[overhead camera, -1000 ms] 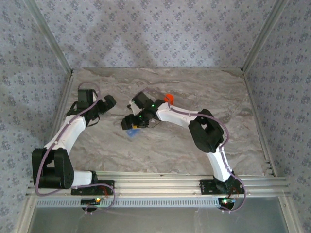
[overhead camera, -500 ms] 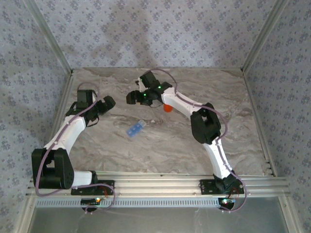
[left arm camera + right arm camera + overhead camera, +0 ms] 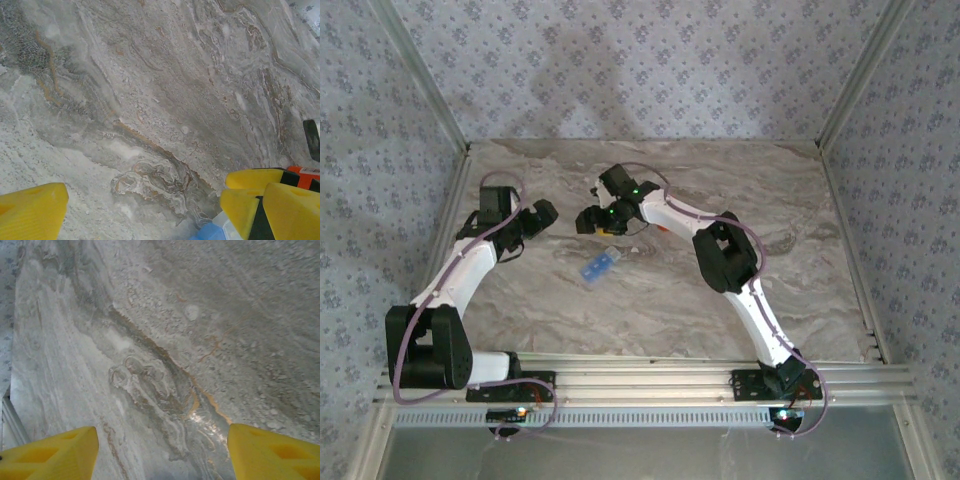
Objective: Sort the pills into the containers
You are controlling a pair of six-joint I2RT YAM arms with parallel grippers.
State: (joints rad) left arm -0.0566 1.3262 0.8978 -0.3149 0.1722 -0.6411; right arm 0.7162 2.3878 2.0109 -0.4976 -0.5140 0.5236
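Patterned wallpaper closes in a grey marbled bench (image 3: 790, 260) on three sides. The pale blue container (image 3: 601, 265) lies on its side near the middle of the bench, with nothing touching it. The right pincer (image 3: 588, 222) hangs just beyond it on the far side. In the right wrist view its yellow fingers (image 3: 274, 455) stand well apart, with only bare marble between them. The left pincer (image 3: 547, 212) is to the left of the right one, spread wide and holding nothing. Past its finger, an orange-red thing with a label (image 3: 306, 171) is probably the orange bottle. No pills can be made out at this size.

The main risk is the lying container: a finger that lands off-centre would likely roll or skid it away instead of gripping it. The two pincers are also near each other, so both reaching inward could make them clash. The right forearm crosses the area where the bottle seems to stand and could knock it over.
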